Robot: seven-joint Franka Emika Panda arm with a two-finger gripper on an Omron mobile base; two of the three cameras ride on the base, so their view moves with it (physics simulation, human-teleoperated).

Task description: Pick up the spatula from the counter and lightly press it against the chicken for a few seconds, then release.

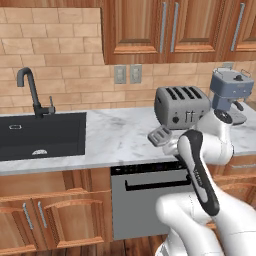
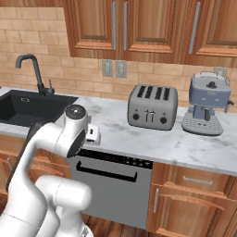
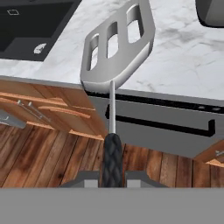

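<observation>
In the hand view, my gripper (image 3: 113, 177) is shut on the black ribbed handle of the spatula (image 3: 117, 48). A thin metal shaft runs up from the handle to the grey slotted blade. The blade hangs above the front edge of the marble counter (image 3: 183, 65), tilted a little. The left base view shows the spatula blade (image 1: 160, 134) poking out left of my forearm, just over the counter in front of the toaster. My own arm hides the hand there.
A black sink (image 1: 42, 132) with a dark faucet (image 1: 31, 90) is set into the counter on the left. A grey toaster (image 1: 180, 106) and a blue coffee machine (image 1: 227, 92) stand at the back right. The dishwasher front (image 1: 142, 200) lies below the counter edge.
</observation>
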